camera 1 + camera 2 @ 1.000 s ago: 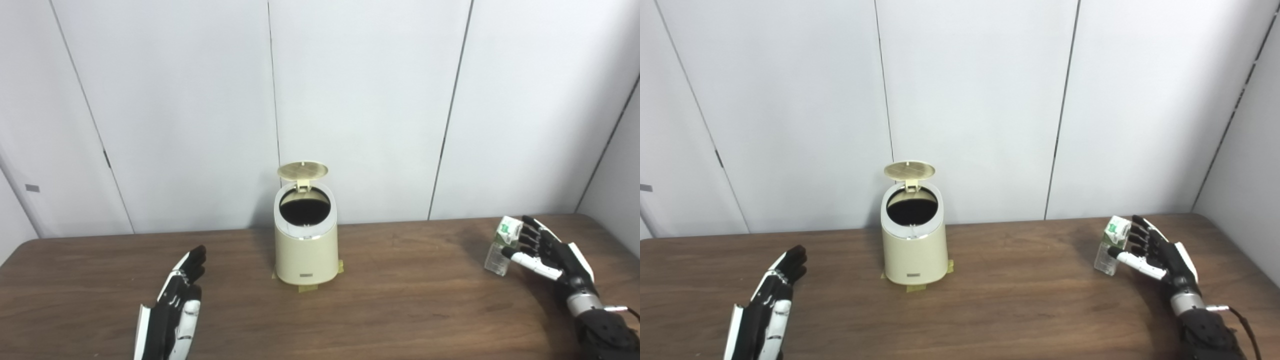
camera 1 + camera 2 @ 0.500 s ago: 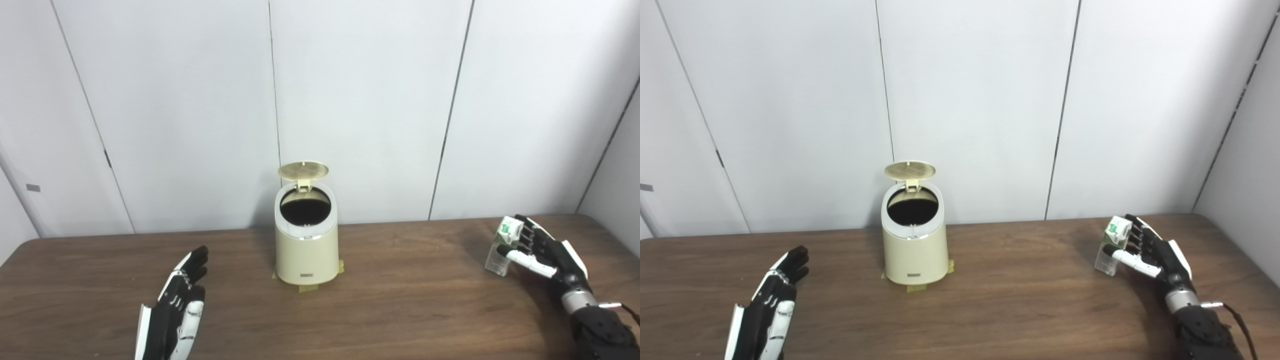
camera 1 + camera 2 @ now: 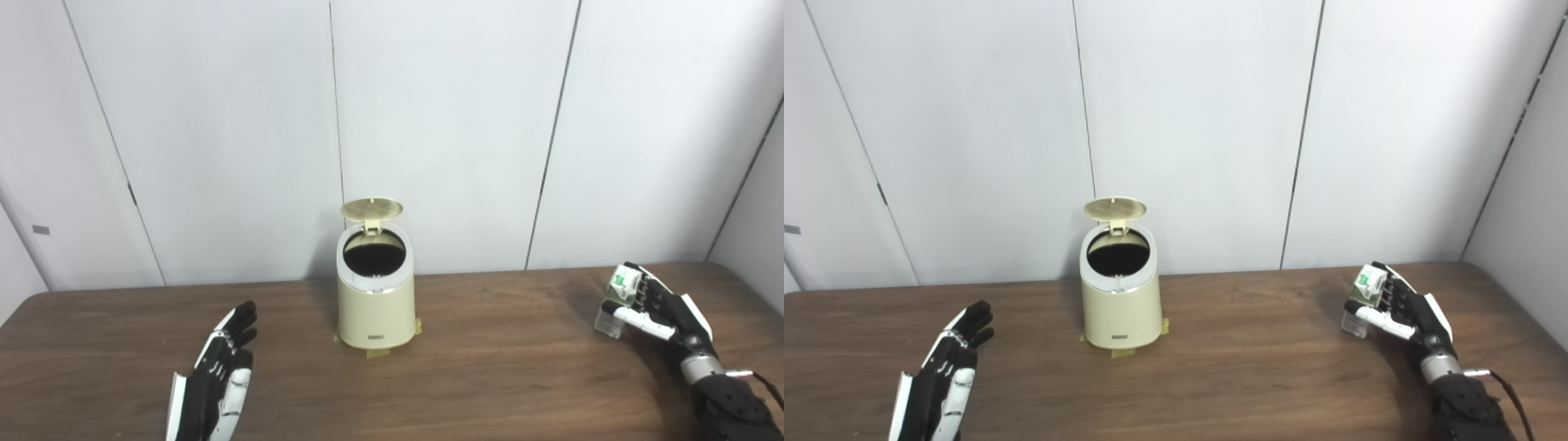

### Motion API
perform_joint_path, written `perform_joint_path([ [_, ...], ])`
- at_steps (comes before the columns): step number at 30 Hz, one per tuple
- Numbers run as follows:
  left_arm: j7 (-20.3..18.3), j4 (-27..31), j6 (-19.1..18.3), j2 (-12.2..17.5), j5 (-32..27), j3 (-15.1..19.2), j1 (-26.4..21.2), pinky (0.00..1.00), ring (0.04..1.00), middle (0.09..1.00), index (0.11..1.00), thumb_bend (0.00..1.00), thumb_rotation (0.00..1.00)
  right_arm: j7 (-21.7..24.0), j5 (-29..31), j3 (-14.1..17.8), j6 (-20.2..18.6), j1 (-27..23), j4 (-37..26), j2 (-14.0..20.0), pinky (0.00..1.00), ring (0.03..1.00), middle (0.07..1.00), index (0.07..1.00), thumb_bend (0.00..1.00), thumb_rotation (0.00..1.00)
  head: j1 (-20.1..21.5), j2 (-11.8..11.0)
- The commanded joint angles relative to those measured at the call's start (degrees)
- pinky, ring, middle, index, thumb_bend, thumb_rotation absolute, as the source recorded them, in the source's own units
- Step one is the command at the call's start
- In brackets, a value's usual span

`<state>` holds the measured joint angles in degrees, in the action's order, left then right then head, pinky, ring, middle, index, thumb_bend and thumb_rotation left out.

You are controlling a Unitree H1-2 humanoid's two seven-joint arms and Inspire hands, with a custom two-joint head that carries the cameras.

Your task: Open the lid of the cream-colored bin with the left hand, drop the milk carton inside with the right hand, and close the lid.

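The cream-colored bin (image 3: 375, 306) stands at the middle back of the table, its round lid (image 3: 372, 209) tipped up on the rear hinge and the dark inside showing. A small white and green milk carton (image 3: 620, 284) stands on the table at the far right. My right hand (image 3: 660, 309) is still open around it, fingers behind and thumb across its front. Well above the table at the front left is my left hand (image 3: 217, 373), open with fingers stretched out, well apart from the bin.
The brown wooden table (image 3: 490, 380) spans the view, with white wall panels close behind the bin. Yellow tape tabs (image 3: 380, 351) hold the bin's base to the table. Bare wood lies between bin and carton.
My right hand has pushed a little further in around the carton, which tilts slightly. The left hand, bin and lid have stayed put.
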<state>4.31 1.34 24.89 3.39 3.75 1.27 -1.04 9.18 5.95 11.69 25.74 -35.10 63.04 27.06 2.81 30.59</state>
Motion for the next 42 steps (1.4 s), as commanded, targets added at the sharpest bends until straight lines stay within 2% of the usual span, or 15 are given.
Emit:
perform_joint_path([
  [1,0.49,-1.88,1.81,0.63,2.29,0.03,1.71,0.86,0.888,0.886,0.855,0.45,0.74,0.33,0.68,0.52,1.17,-2.59,-2.00,0.98,0.82,0.866,0.883,0.890,1.00,0.34,0.03,0.02],
  [4,0.36,-1.97,1.88,0.87,2.33,-0.13,1.73,0.88,0.897,0.892,0.860,0.45,0.75,1.45,1.77,1.32,1.17,-2.48,-2.42,0.43,0.81,0.855,0.865,0.877,0.98,0.31,-0.05,0.07],
  [9,0.47,-2.16,2.00,0.69,2.10,-0.04,1.75,0.88,0.893,0.888,0.854,0.46,0.74,-0.69,0.84,1.74,1.18,-2.49,-2.52,0.08,0.78,0.820,0.825,0.836,0.93,0.30,-0.08,0.11],
  [12,0.58,-2.22,2.00,0.64,2.28,-0.01,1.74,0.85,0.885,0.882,0.848,0.46,0.74,-3.71,-0.34,2.00,1.18,-2.44,-2.75,-0.18,0.72,0.767,0.783,0.804,0.91,0.36,-0.09,0.14],
  [15,0.52,-2.37,1.94,0.89,2.02,-0.10,1.60,0.88,0.891,0.883,0.850,0.44,0.73,-6.08,-0.59,2.62,1.18,-2.66,-2.60,-0.50,0.68,0.721,0.746,0.765,0.87,0.37,-0.14,0.14],
  [17,0.61,-2.31,1.87,0.90,2.13,0.12,1.52,0.86,0.885,0.878,0.846,0.44,0.74,-8.59,-1.16,2.75,1.18,-2.76,-2.92,-0.77,0.63,0.672,0.700,0.723,0.82,0.32,-0.18,0.20],
  [19,0.36,-2.07,1.86,0.91,1.75,0.34,1.55,0.87,0.890,0.879,0.845,0.44,0.73,-10.97,-1.40,2.96,1.18,-2.99,-3.04,-1.05,0.59,0.633,0.666,0.688,0.76,0.22,-0.20,0.22],
  [21,0.16,-1.95,1.84,0.93,1.60,0.46,1.65,0.89,0.898,0.884,0.849,0.43,0.73,-12.46,-1.14,3.41,1.18,-3.12,-3.28,-1.37,0.54,0.595,0.637,0.651,0.74,0.14,-0.11,0.32],
  [22,0.09,-1.92,1.84,0.94,1.61,0.49,1.71,0.90,0.901,0.885,0.853,0.44,0.74,-13.35,-1.19,3.57,1.18,-3.12,-3.45,-1.56,0.50,0.551,0.598,0.572,0.63,0.13,-0.03,0.30],
  [23,0.04,-1.91,1.85,0.93,1.62,0.52,1.75,0.90,0.900,0.886,0.854,0.44,0.75,-13.97,-1.29,3.63,1.18,-3.11,-3.56,-1.68,0.46,0.518,0.544,0.512,0.57,0.05,-0.03,0.30],
  [25,0.20,-2.09,1.92,1.06,2.05,0.38,1.71,0.88,0.895,0.883,0.851,0.45,0.76,-15.95,-2.43,3.19,1.18,-2.67,-4.26,-1.81,0.44,0.497,0.521,0.478,0.54,0.01,0.02,0.31],
  [30,0.49,-2.38,1.96,0.95,2.47,0.47,1.80,0.86,0.879,0.874,0.844,0.45,0.75,-17.46,-2.98,2.90,1.18,-2.35,-4.65,-2.03,0.40,0.456,0.503,0.469,0.52,0.00,-0.01,0.39],
  [42,0.52,-3.07,1.95,1.01,2.55,0.20,1.57,0.85,0.876,0.869,0.841,0.46,0.75,-17.49,-2.74,2.56,1.17,-2.52,-4.43,-1.95,0.42,0.476,0.507,0.467,0.52,0.00,0.04,0.32],
])
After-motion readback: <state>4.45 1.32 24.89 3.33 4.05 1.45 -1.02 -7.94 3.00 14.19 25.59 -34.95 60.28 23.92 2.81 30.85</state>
